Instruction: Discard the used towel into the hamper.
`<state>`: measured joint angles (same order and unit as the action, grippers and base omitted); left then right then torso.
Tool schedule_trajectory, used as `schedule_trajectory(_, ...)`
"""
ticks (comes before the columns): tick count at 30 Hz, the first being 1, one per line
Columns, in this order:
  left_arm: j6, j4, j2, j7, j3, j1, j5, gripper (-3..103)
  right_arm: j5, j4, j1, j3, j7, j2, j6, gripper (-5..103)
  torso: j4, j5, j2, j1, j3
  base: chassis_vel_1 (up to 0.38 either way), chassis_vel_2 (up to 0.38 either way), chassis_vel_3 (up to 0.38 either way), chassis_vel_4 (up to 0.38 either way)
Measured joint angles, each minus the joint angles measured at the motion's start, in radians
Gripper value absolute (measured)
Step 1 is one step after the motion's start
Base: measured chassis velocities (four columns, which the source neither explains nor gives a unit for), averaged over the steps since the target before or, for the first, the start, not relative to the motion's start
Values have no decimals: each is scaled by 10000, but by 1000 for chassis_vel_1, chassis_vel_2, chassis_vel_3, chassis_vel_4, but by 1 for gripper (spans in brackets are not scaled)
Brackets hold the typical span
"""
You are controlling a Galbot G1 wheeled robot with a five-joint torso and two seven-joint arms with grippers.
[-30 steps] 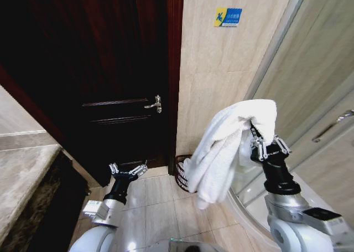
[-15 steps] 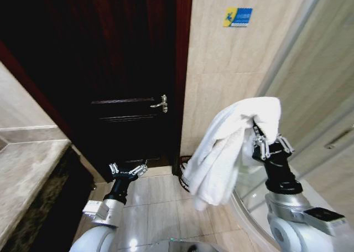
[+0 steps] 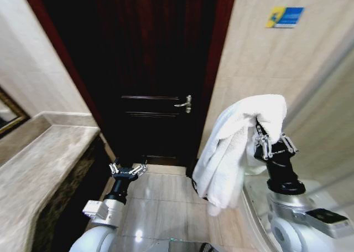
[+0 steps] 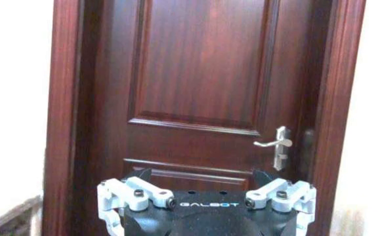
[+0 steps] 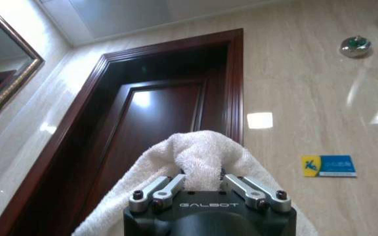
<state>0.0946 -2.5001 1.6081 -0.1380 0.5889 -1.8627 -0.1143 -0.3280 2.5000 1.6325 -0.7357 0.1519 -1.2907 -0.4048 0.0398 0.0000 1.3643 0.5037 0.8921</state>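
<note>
A white towel (image 3: 232,147) hangs in thick folds from my right gripper (image 3: 272,144), which is raised at the right and shut on the towel's top fold. The right wrist view shows the towel (image 5: 199,157) bunched between the fingers (image 5: 166,189). Most of the hamper is hidden behind the hanging towel. A dark edge of the hamper (image 3: 192,170) peeks out at floor level by the door frame. My left gripper (image 3: 128,169) is held low at the left over the floor tiles, open and with nothing in it. In the left wrist view the left gripper (image 4: 205,196) faces the door.
A dark wooden door (image 3: 149,69) with a silver handle (image 3: 184,103) stands shut straight ahead. A marble counter (image 3: 38,169) runs along the left under a framed mirror (image 3: 8,116). A curved glass shower wall (image 3: 332,124) is at the right. The floor (image 3: 160,202) lies open between them.
The whole head view has swung, so the door now sits in the middle and the counter looms larger at the left. Both arms keep their poses, with the towel still held.
</note>
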Motion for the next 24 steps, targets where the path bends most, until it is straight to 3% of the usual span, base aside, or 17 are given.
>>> schedule_trajectory(3,0,0,0,0,-2,0,0,100,11,0,7,10,-12,-19,0,14,-8,3,0,0,0,7,12,-19,-20)
schedule_trajectory(24,0,0,1,0,-4,0,0,100,-20,0,-175,80,-473,-63,13,14,-5,5,0,0,0,41,42,-46,-44)
